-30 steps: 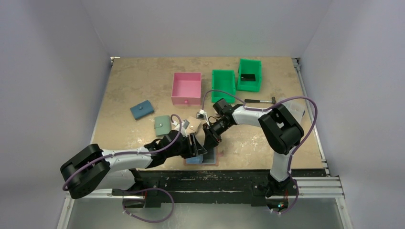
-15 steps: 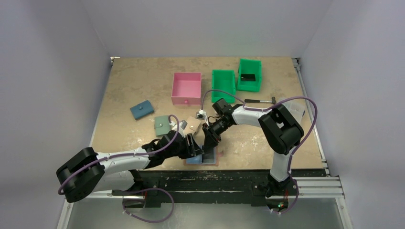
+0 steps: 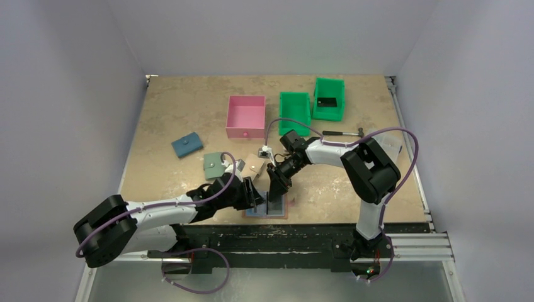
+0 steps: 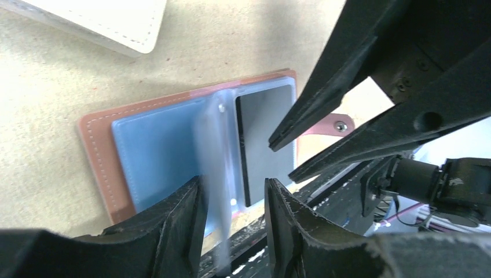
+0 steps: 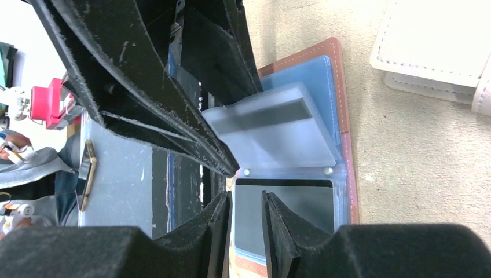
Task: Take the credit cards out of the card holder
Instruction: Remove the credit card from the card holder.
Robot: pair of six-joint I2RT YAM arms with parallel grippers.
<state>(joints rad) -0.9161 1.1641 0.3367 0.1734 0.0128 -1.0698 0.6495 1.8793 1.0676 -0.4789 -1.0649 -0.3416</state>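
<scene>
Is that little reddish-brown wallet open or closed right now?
Open: the card holder lies spread flat, blue lining up, a clear sleeve standing between the fingers of the left gripper, a black card inside a pocket.

Plain pale lilac-grey walls (image 3: 264, 31) close in the back and both sides under soft, even light. They enclose a tan, speckled surface (image 3: 182, 107), edged on the right by a silver metal rail (image 3: 423, 201) and along the near side by a scuffed black rail (image 3: 302, 234). Below lies a dull grey panel (image 3: 283, 283).
</scene>
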